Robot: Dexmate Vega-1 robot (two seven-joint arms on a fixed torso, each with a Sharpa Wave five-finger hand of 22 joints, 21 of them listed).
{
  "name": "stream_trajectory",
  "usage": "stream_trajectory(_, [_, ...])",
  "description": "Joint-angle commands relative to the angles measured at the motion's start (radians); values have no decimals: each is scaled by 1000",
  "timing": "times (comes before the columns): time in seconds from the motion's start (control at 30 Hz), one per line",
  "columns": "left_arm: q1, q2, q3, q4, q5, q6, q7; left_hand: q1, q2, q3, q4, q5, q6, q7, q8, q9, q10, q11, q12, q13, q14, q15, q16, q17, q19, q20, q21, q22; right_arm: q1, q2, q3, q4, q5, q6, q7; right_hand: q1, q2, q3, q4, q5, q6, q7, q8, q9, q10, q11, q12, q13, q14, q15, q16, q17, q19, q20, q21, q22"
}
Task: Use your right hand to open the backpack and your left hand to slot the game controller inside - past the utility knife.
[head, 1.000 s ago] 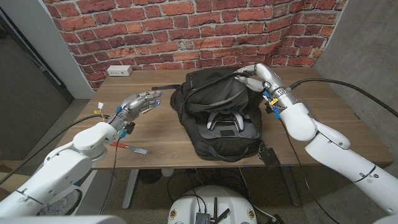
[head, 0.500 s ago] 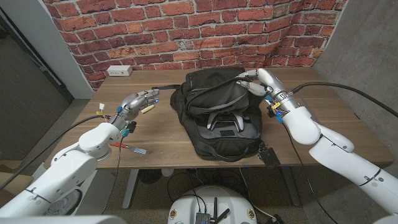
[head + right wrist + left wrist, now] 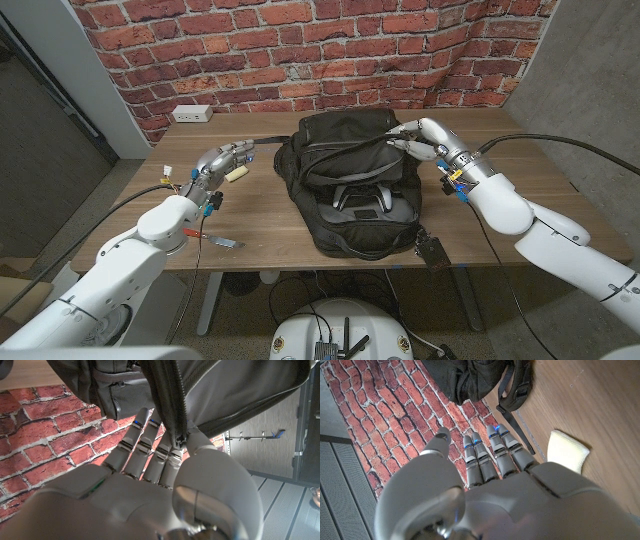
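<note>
**Backpack held open at the flap, controller lying inside**

The black fabric backpack (image 3: 352, 185) is lying on the wooden table (image 3: 540, 190) near its middle, its main opening gaping toward the robot. The white-and-black game controller (image 3: 362, 199) is sitting inside that opening, resting on the lower panel. The right hand (image 3: 418, 137) is gripping the raised upper flap of the bag at its right side; in the right wrist view the fingers (image 3: 145, 445) are curling against the zipper edge (image 3: 172, 415) with the thumb pressing from the other side. The left hand (image 3: 222, 162) is hovering over the table to the left of the bag, well apart from it, fingers extended side by side and holding nothing. A small cream-coloured block (image 3: 238, 174) is lying just beside those fingertips. The utility knife with the red handle and grey blade (image 3: 212, 238) is lying near the table's front edge, under the left forearm. A white power strip (image 3: 192, 113) is sitting at the far left corner.
</note>
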Motion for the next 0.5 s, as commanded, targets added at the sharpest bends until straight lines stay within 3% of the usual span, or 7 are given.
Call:
stream_trajectory(0.03, [-43, -16, 35, 24, 11, -4, 49, -6, -1, 6, -1, -2, -2, -2, 2, 5, 1, 0, 0, 6, -4, -102, 1, 4, -2, -43, -2, 5, -63, -49, 67, 27, 25, 81, 42, -3, -6, -2, -4, 0, -2, -8, 10, 2, -9, -5, -1, 6, -13, -101, -7, 4, -8, -147, 4, 0])
stream_trajectory(0.5, [-75, -46, 64, 55, 25, -33, 86, -7, -1, 11, -1, -1, -4, -2, 2, 5, -2, -3, -2, 6, -6, -100, 1, 4, -4, -43, -4, 5, -150, -58, 134, 63, -17, 187, 47, 6, -21, -10, -17, -2, -11, -18, 9, 3, -23, -6, -6, 13, -41, -105, -14, 10, -19, -137, 4, -2])
